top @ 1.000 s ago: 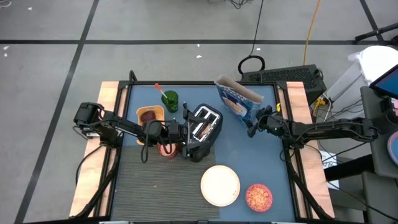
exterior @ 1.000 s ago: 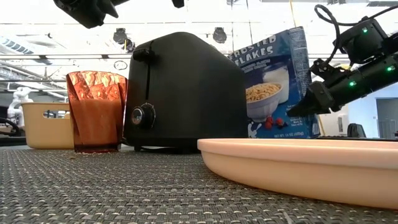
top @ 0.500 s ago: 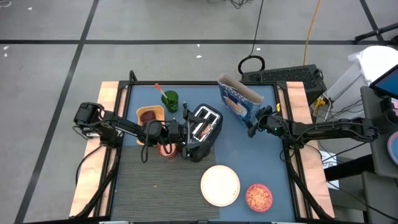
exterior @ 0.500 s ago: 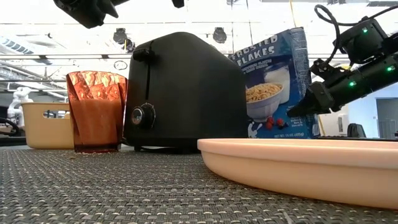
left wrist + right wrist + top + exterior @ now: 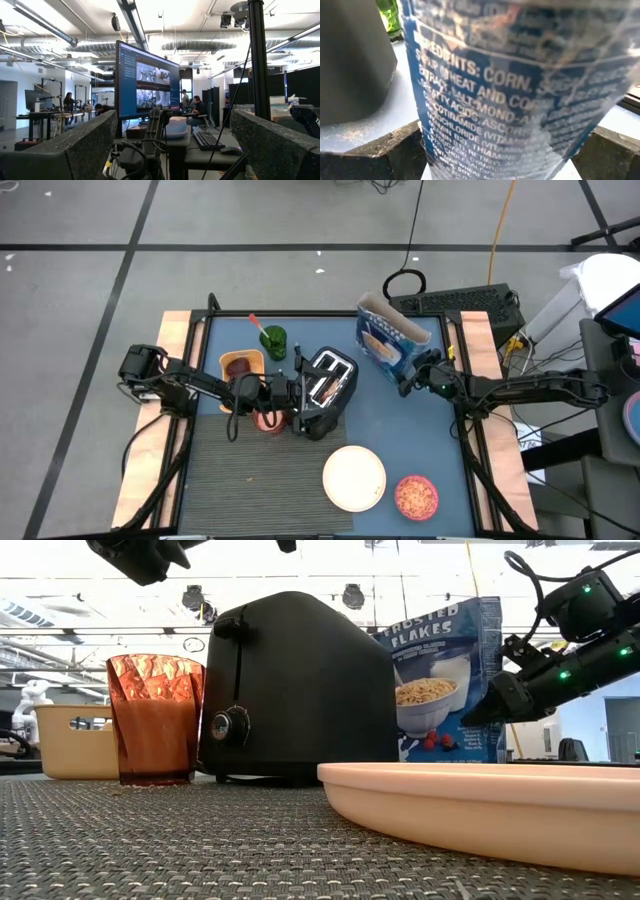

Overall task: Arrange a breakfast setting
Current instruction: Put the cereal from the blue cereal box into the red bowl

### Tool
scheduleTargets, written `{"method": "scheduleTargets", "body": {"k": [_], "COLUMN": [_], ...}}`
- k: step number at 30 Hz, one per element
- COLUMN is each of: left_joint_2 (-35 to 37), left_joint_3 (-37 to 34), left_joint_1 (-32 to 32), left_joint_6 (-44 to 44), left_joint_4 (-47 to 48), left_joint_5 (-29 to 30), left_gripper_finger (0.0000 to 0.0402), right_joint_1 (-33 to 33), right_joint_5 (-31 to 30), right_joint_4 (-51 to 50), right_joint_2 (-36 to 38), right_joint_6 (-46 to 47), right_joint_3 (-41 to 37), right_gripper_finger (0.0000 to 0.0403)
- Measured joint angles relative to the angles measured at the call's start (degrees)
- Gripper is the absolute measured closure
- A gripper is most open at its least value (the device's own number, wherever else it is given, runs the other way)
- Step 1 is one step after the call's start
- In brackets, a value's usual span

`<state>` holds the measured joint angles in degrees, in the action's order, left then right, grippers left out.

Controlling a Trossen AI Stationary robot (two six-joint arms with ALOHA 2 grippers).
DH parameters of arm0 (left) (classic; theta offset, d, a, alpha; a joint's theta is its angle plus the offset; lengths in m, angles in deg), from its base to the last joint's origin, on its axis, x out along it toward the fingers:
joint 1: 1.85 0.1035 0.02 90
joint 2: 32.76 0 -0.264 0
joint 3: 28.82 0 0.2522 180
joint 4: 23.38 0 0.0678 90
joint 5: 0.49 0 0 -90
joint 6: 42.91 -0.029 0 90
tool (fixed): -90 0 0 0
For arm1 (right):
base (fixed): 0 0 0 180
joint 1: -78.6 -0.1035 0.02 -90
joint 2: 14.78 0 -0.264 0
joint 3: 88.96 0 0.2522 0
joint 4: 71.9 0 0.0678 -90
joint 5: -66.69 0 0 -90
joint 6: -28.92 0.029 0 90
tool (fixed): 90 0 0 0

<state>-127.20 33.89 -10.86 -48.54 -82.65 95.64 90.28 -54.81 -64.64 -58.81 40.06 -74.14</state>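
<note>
Round cream plate point(image 5: 354, 477) lies empty at desk point(image 5: 420, 430) front edge, pink cereal bowl point(image 5: 416, 496) just beside it. Right pincer point(image 5: 405, 387) stands spread apart around blue cereal box point(image 5: 388, 340). Left pincer point(image 5: 288, 398), fingers apart, hovers beside black toaster point(image 5: 325, 393).

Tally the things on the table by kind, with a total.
Dishes: 2, plate and cereal bowl
Cups: 2, green cup and amber cup
Orange container: 1
Toaster: 1
Cereal box: 1
Total: 7
</note>
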Motion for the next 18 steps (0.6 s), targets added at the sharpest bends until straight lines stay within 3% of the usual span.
{"method": "scheduleTargets", "body": {"k": [18], "left_joint_2": [0.0], "left_joint_3": [0.0], "left_joint_1": [0.0], "left_joint_6": [0.1], "left_joint_4": [0.0], "left_joint_5": [0.0], "left_gripper_finger": [0.0007], "right_joint_1": [0.0], "right_joint_5": [-1.6], "right_joint_4": [0.6], "right_joint_2": [0.0], "right_joint_6": [-0.2], "right_joint_3": [0.0], "right_gripper_finger": [0.0004]}}
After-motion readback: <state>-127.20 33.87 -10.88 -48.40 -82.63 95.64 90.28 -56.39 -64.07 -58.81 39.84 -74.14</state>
